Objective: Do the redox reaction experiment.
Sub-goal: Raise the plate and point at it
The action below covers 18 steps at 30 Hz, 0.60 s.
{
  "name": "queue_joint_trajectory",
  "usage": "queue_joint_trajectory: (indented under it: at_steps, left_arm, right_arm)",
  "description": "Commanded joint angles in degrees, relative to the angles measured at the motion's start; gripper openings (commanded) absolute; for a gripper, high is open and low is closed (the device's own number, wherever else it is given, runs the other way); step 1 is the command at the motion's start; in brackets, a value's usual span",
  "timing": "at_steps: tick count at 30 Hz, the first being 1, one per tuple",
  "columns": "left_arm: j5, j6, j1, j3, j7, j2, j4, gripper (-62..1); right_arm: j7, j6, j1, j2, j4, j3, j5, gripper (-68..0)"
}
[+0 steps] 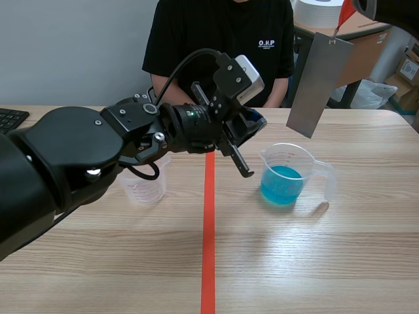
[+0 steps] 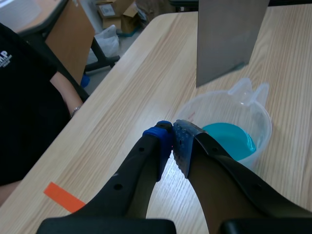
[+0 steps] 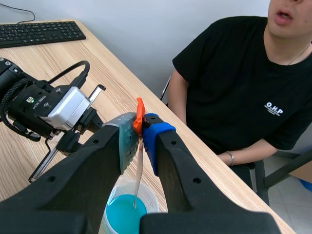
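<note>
Though poised over the liquid, not yet dipped: from scene view, one metal plate [image 1: 319, 85] hanging from right gripper [image 1: 357, 6] above one blue-filled beaker [image 1: 287, 175], with one empty beaker [image 1: 145, 183] behind left arm [image 1: 98, 150]. From left wrist view, left gripper [image 2: 173, 141] pinched closed on nothing, just beside blue-filled beaker. From right wrist view, right gripper clamped on metal plate's orange tab [image 3: 140, 114]; immersion and reaction judged left to do.

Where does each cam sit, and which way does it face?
Scene view: between the arms, facing across the table to the person; left arm crosses the middle.
Left wrist view: behind the shut left claw, facing the blue-liquid beaker and metal plate.
Right wrist view: above the right claw, shut on the plate's orange tag, looking down.
Shared: all show beaker and plate.
</note>
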Motion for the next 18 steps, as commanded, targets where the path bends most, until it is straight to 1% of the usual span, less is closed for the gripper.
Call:
queue_joint_trajectory:
  at_steps: [1, 13, 18]
  left_arm:
    - [-0.4, -0.1, -1.2, -0.3, -0.8, 1.1, 0.9, -56.2]
    - [-0.4, -0.3, -1.3, -0.3, -0.7, 3.0, 0.5, -56.2]
    - [-0.4, -0.5, -1.3, -0.2, -0.6, 3.1, 0.4, -56.2]
  right_arm:
    - [1.1, 0.3, 1.0, 0.6, 0.9, 0.9, 0.8, -65.8]
    - [1.1, 0.3, 1.0, 0.6, 0.9, 0.9, 0.8, -65.8]
    - [0.9, 0.3, 1.0, 0.6, 0.9, 0.9, 0.8, -65.8]
